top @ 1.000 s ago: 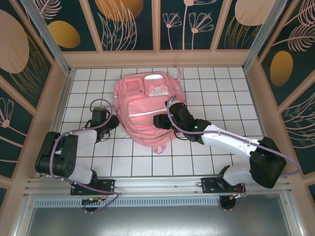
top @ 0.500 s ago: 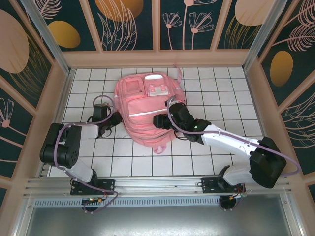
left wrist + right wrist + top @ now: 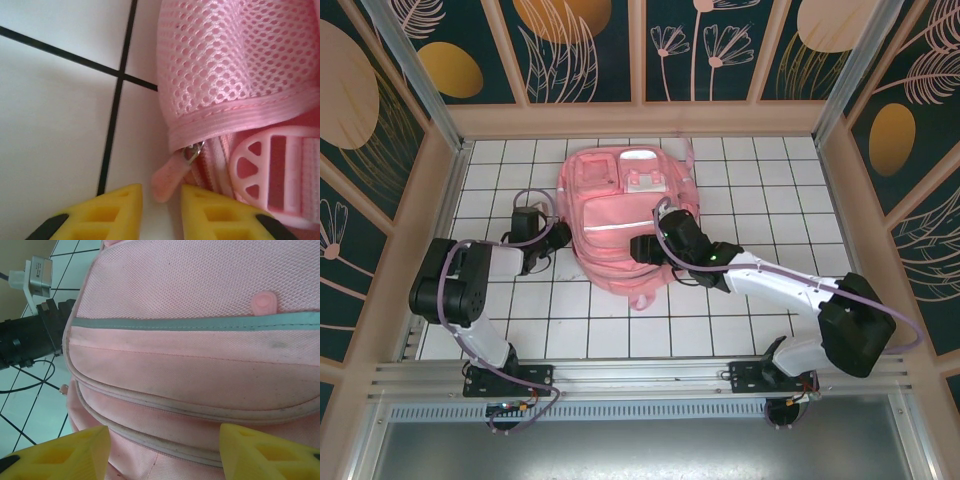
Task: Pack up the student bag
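Top external: large soft pink fabric backpack on white worktop, long axis far-near, patch end far. Left fingers flank zipper pull, grip we cannot tell; right fingers spread over backpack.

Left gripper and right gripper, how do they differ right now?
The left gripper's jaws stand narrow; the right gripper's stand wide apart. The left gripper sits at the bag's left edge, with a zipper pull in its gap; the right gripper is over the bag's front, straddling a broad stretch of fabric. Both are yellow-tipped and face the bag.
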